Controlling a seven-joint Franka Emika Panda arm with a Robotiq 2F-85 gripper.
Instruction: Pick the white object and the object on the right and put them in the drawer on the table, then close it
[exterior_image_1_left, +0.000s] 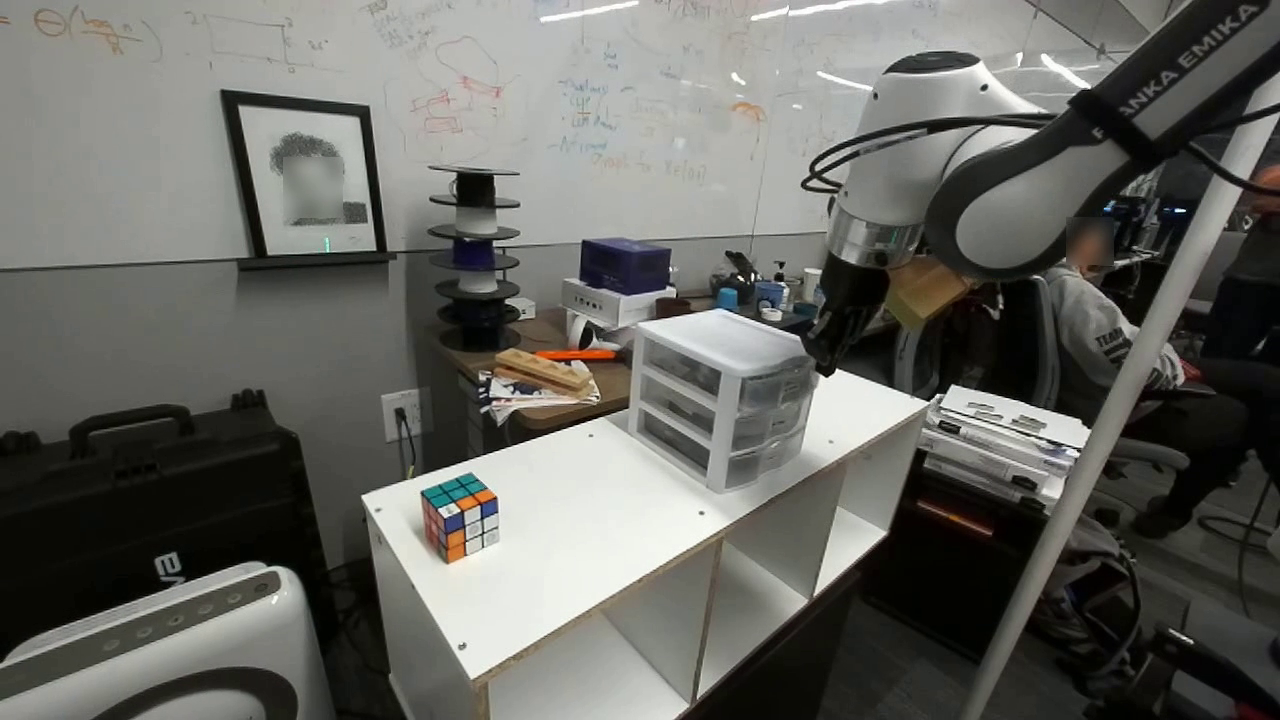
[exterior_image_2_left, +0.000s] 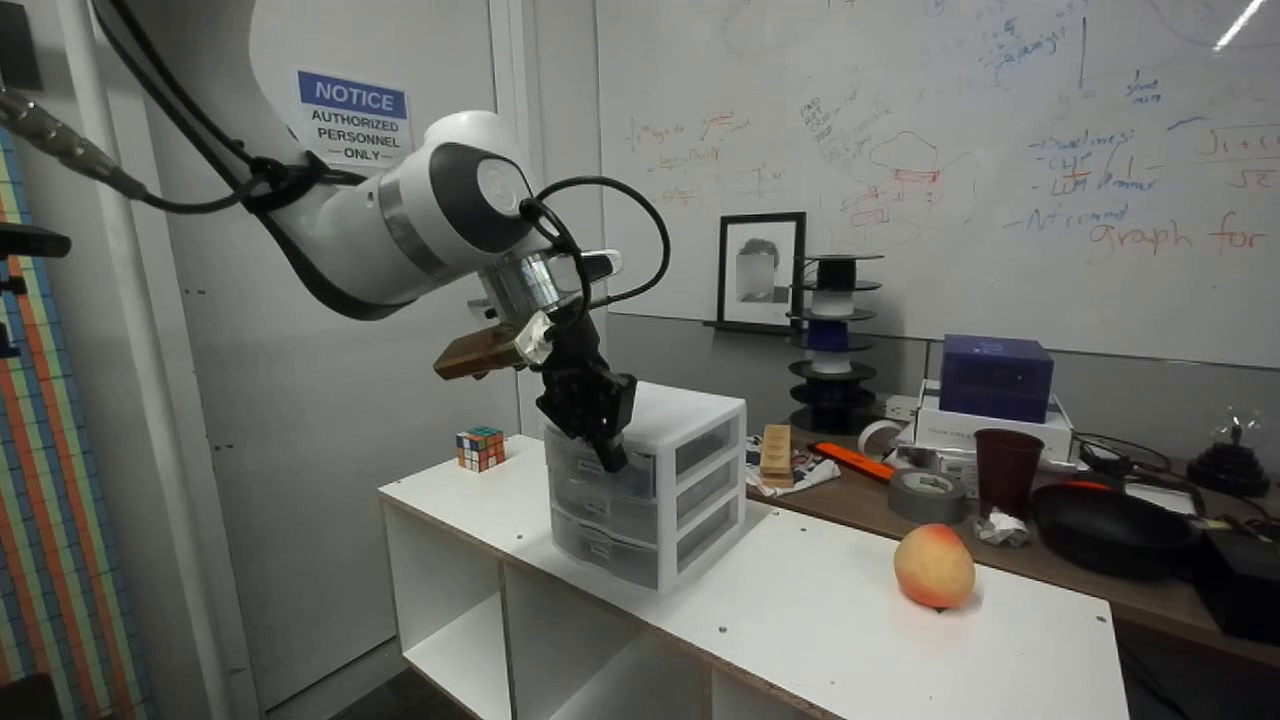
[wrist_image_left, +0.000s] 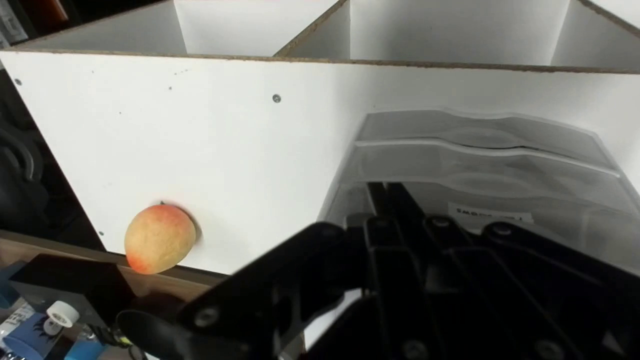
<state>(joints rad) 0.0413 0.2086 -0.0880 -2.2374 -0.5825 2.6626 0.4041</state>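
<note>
A three-drawer chest (exterior_image_1_left: 724, 415) stands on the white surface (exterior_image_1_left: 570, 520) between a Rubik's cube (exterior_image_1_left: 460, 517) and a yellow-red fruit (exterior_image_2_left: 934, 566), each well apart from it. The fingers (wrist_image_left: 402, 200), closed together, hang before the top drawer (exterior_image_1_left: 772, 390); whether they touch it cannot be told.
</note>
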